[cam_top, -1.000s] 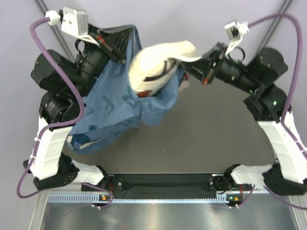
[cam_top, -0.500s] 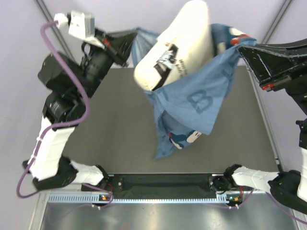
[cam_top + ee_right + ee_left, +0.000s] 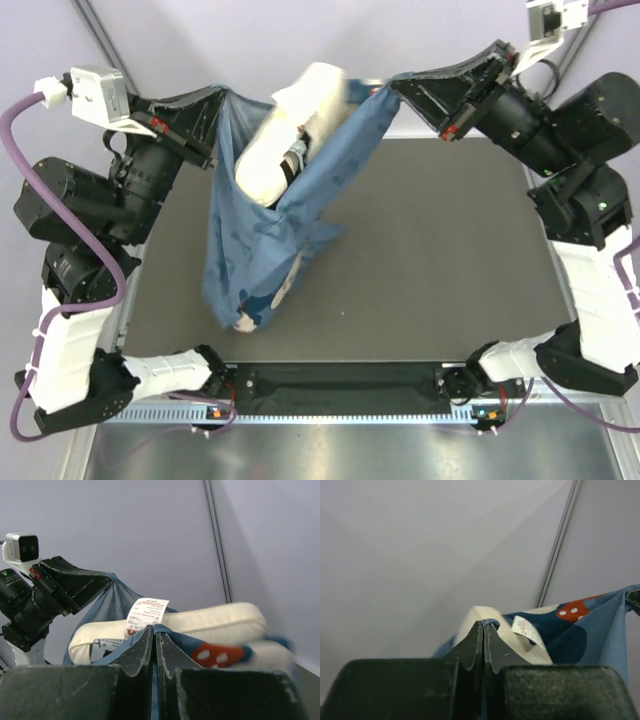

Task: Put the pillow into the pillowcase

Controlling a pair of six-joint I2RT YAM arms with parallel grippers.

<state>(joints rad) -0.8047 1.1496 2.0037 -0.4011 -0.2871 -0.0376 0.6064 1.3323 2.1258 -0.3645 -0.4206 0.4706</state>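
Note:
The blue pillowcase [image 3: 262, 240] hangs above the table, its open mouth stretched between my two grippers. My left gripper [image 3: 222, 98] is shut on the left edge of the mouth and my right gripper [image 3: 392, 87] is shut on the right edge. The cream-white pillow [image 3: 285, 130] sticks out of the mouth at the far side, with its lower part inside the case. In the left wrist view my gripper [image 3: 484, 624] pinches blue cloth, with the pillow [image 3: 476, 616] and its tag [image 3: 526, 628] behind. In the right wrist view my gripper [image 3: 154, 628] pinches the pillowcase [image 3: 220, 652] in front of the pillow [image 3: 220, 620].
The dark grey table top [image 3: 440, 250] lies under the hanging case. A metal frame post [image 3: 100, 45] stands at the far left and another [image 3: 575, 50] at the far right. The arm bases and a rail [image 3: 340, 385] sit at the near edge.
The pillowcase and pillow swung up and to the right, then came back down to the left. The pillow now sits deeper in the case, and both grippers have spread its mouth wide.

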